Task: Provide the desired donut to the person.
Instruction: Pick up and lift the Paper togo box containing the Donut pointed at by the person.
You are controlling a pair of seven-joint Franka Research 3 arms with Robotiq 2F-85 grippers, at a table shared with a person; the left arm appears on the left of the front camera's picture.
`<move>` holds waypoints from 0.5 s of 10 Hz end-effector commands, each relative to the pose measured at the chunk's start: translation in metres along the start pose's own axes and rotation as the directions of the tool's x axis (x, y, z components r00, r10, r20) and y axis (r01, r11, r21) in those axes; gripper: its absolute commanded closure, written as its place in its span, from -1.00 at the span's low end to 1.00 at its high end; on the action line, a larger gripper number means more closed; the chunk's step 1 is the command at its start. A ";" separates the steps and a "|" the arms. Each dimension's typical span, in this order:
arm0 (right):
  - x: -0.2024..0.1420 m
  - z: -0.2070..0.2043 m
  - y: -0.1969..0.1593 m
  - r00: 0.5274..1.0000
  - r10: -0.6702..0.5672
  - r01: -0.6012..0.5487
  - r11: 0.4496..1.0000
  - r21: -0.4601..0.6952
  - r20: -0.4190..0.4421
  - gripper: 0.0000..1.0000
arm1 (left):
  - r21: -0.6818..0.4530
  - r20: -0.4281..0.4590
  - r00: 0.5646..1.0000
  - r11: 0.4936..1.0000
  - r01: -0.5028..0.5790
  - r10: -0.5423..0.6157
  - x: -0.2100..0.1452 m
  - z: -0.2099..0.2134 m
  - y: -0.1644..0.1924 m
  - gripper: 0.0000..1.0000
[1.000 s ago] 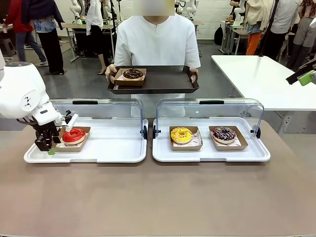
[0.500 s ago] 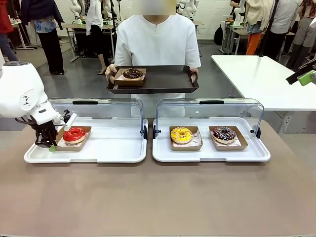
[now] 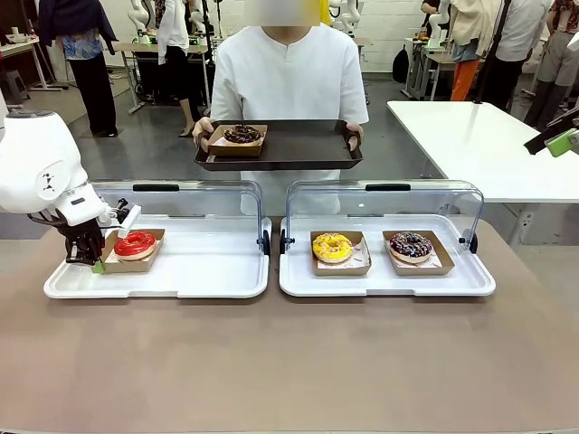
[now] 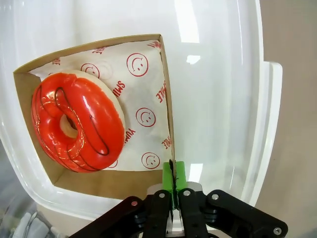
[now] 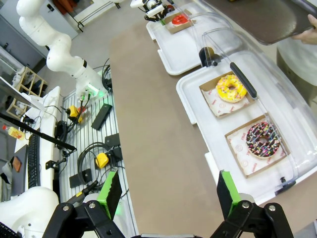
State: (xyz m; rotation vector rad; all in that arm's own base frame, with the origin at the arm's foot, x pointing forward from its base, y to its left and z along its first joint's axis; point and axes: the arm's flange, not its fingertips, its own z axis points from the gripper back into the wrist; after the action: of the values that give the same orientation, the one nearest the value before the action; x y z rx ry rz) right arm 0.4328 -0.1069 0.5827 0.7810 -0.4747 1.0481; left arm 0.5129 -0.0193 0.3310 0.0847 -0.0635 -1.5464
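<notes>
A red-glazed donut (image 3: 134, 242) (image 4: 77, 121) lies in a brown cardboard tray (image 4: 148, 59) at the left end of the left white display case (image 3: 204, 271). My left gripper (image 3: 94, 263) (image 4: 172, 174) is shut on that cardboard tray's near corner, green pads pressed together. The person (image 3: 288, 77) in white stands across the table, holding a dark serving tray (image 3: 298, 145) with a chocolate donut (image 3: 242, 135) on it. My right gripper (image 5: 168, 193) (image 3: 563, 141) hangs open and high at the right, holding nothing.
The right display case (image 3: 298, 280) holds a yellow donut (image 3: 332, 247) (image 5: 231, 87) and a sprinkled chocolate donut (image 3: 411, 245) (image 5: 262, 140). Both clear lids (image 3: 384, 201) stand raised at the back. The brown tabletop (image 3: 289, 362) lies in front; a white table (image 3: 479, 136) stands at the right.
My left gripper has shifted slightly right and up onto the cardboard tray's corner and closed there. The red donut's tray has moved a little. The right arm and the person stay put.
</notes>
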 end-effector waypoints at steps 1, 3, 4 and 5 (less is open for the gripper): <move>0.002 0.000 0.000 1.000 -0.006 0.006 1.000 0.000 0.000 -1.00 | 0.000 0.001 1.000 1.000 0.031 -0.031 -0.004 0.010 -0.008 1.00; 0.002 0.000 0.000 1.000 -0.006 0.006 1.000 0.000 0.000 -1.00 | -0.039 0.001 0.999 0.998 0.050 -0.050 -0.007 0.048 -0.032 1.00; 0.002 0.000 0.000 1.000 -0.006 0.006 1.000 0.000 0.000 -1.00 | -0.060 -0.033 0.999 0.998 0.030 -0.032 -0.012 0.077 -0.051 1.00; 0.002 0.000 0.000 1.000 -0.006 0.006 1.000 0.000 0.000 -1.00 | -0.099 -0.075 0.997 0.995 0.010 -0.018 -0.016 0.105 -0.070 1.00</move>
State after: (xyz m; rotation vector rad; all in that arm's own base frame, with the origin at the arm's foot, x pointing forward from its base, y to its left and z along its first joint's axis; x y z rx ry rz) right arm 0.4329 -0.1069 0.5824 0.7813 -0.4743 1.0479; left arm 0.4598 -0.0128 0.3988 0.0475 0.0131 -1.5647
